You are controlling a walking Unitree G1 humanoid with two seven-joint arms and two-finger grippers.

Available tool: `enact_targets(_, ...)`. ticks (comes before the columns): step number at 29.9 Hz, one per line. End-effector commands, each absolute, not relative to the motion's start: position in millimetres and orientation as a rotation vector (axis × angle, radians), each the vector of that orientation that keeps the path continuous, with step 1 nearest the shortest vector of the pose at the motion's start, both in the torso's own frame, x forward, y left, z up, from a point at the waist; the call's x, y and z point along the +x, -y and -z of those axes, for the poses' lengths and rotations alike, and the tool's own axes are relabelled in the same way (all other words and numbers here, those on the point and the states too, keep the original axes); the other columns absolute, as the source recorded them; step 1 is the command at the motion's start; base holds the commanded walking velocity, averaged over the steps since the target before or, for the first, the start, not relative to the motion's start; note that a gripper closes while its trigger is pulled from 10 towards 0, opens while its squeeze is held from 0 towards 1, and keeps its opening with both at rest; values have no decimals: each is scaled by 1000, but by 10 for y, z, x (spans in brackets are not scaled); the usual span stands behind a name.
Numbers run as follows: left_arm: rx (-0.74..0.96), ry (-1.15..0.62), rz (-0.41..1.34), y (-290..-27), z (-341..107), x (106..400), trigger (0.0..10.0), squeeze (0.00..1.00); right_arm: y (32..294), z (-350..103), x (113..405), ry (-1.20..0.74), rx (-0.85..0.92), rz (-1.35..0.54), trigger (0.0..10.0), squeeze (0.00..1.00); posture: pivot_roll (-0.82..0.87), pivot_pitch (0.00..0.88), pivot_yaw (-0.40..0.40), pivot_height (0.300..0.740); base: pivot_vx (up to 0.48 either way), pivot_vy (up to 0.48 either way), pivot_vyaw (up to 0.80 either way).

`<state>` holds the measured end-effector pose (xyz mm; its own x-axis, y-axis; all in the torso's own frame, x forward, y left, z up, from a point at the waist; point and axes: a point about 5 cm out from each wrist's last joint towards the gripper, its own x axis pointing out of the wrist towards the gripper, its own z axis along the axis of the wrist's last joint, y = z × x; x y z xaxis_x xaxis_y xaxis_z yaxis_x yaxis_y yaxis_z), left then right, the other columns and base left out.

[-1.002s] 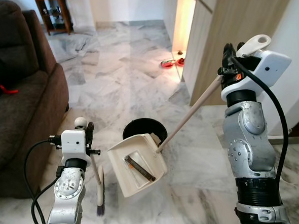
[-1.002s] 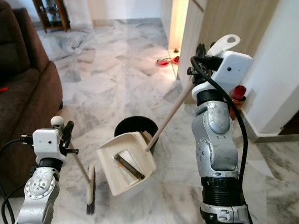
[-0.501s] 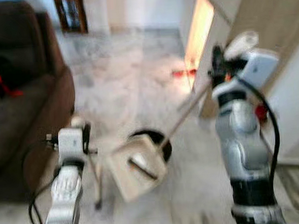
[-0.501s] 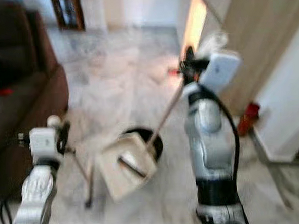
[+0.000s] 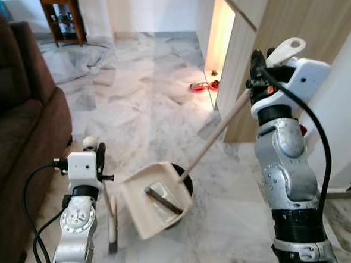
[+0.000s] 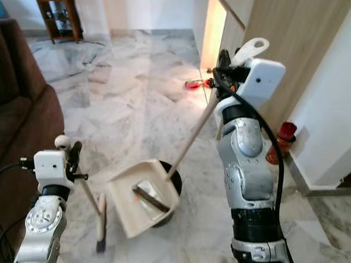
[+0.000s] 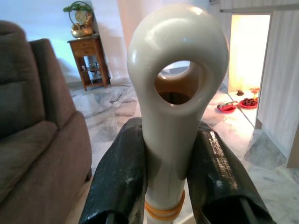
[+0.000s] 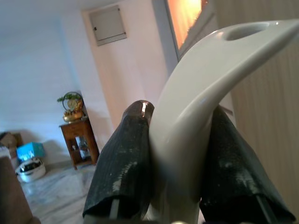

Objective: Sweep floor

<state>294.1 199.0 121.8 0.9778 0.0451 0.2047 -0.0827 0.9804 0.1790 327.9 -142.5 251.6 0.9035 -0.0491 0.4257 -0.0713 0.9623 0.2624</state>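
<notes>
Two tools are gripped: the dustpan [image 5: 153, 198], tilted over a black bin [image 5: 181, 182], by the right gripper [image 8: 180, 154]; the broom [image 5: 111, 222] by the left gripper [image 7: 170, 163]. Open marble floor [image 5: 137, 92] is seen ahead, a sofa [image 5: 20, 129] at left.

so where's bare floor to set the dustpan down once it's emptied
Judging by the head views, the widest bare marble lies between the brown sofa and the wooden cabinet, beyond the black bin. It is crowded close in: the dustpan sits over the bin, the brush beside it. Red dishes sit by the cabinet opening.
</notes>
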Motion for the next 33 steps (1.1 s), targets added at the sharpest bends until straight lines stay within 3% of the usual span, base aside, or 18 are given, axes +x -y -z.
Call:
enact_targets(1, 198, 255, -45, -1919, -1328, 2964, 10000, 0, 1499, -2657, 3229, 514, 284, 9, 10000, 0, -80, 16, -35, 740, 352, 0, 0)
enact_targets(33, 185, 264, -45, -1898, -1335, 2976, 10000, 0, 1407, -2609, 3214, 482, 319, -43, 10000, 0, -82, 18, -43, 740, 335, 0, 0)
